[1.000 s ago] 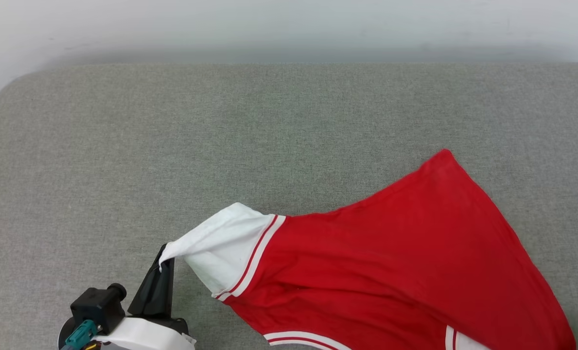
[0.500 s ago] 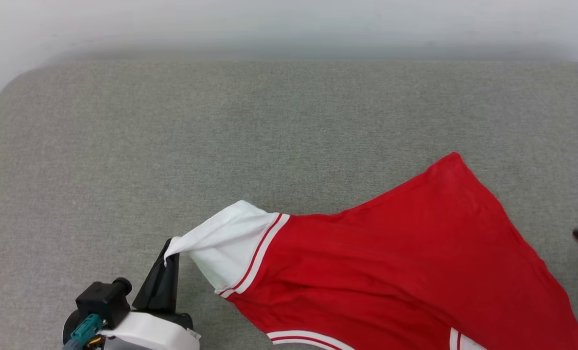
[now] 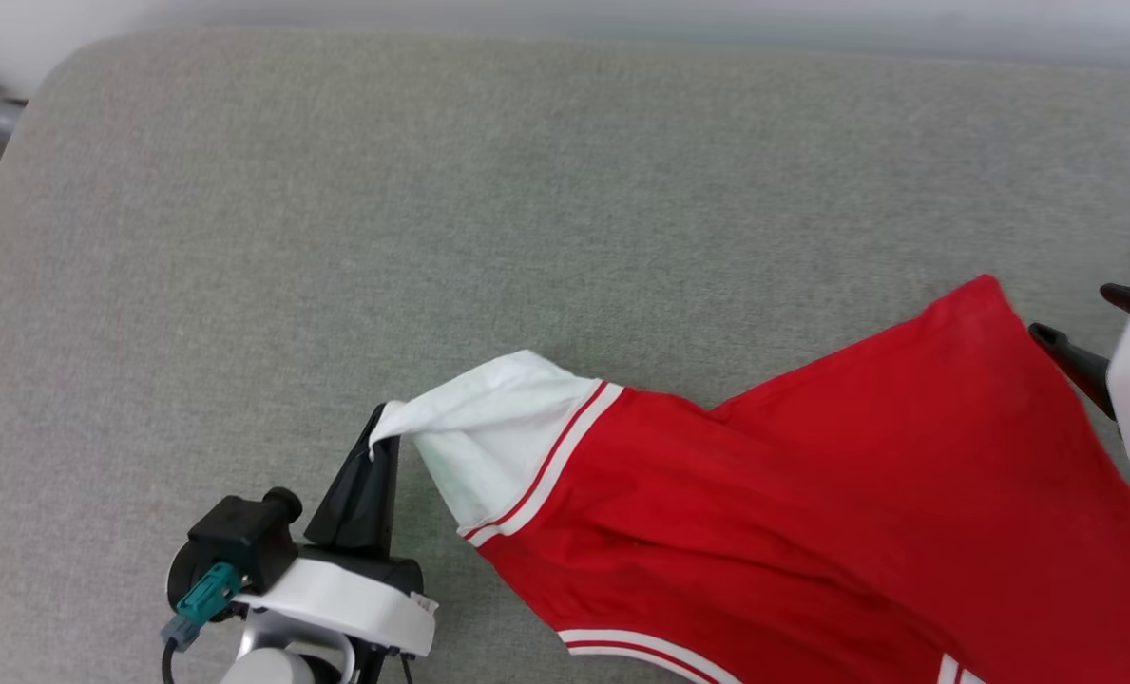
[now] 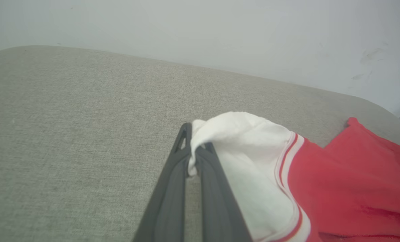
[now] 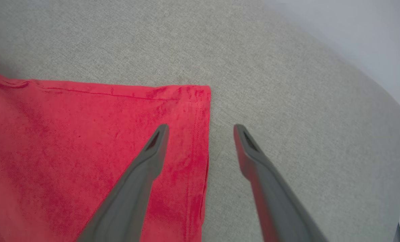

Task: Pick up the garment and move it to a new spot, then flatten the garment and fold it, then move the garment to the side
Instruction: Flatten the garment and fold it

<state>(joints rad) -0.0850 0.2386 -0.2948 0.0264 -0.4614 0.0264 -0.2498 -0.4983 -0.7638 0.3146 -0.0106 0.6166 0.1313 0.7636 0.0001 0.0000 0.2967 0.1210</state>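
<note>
The garment [image 3: 812, 494], a red jersey with a white sleeve [image 3: 488, 427] and red-white striped trim, lies spread over the grey padded surface [image 3: 336, 190]. My left gripper [image 3: 375, 445] is shut on the tip of the white sleeve and holds it a little off the surface. In the left wrist view the left gripper [image 4: 194, 148] pinches the sleeve [image 4: 243, 141] between its fingertips. My right gripper [image 3: 1087, 318] is open at the right edge. In the right wrist view the right gripper [image 5: 201, 129] straddles the side edge of the garment [image 5: 85, 141], just below its far corner.
The padded surface runs wide to the left and back, with a rounded far-left corner [image 3: 42, 85]. A pale wall [image 4: 220, 30] stands behind it. The surface's rounded right edge [image 5: 398, 134] lies well away from my right gripper.
The head camera has shifted, so the whole picture moved. My right gripper has opened and come up beside the garment's far right corner. The left gripper still holds the sleeve.
</note>
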